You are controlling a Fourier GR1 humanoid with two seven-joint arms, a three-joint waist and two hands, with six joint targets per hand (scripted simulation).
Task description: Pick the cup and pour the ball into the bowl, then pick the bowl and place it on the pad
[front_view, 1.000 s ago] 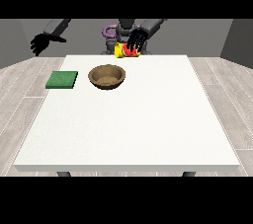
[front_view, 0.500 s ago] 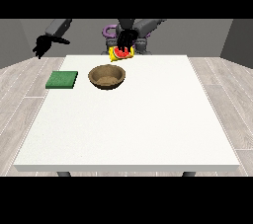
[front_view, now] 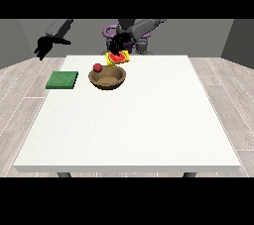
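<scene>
A yellow cup [front_view: 119, 57] with a red print on its outside is tipped on its side above the far rim of the brown bowl [front_view: 107, 78], its mouth turned to the left. The hand at the view's right [front_view: 118, 43] is curled round the cup from above. A red ball [front_view: 97, 68] is in the air just over the bowl's left rim. The green pad [front_view: 62, 80] lies flat on the table to the left of the bowl. The hand at the view's left [front_view: 43, 46] hangs over the table's far left corner, holding nothing, fingers relaxed.
The white table [front_view: 134, 120] stretches wide towards the camera and to the right of the bowl. The robot's torso [front_view: 130, 35] stands behind the far edge.
The hand at the view's right has moved left with the cup and tipped it over the bowl. The red ball has left the cup and is over the bowl's left rim.
</scene>
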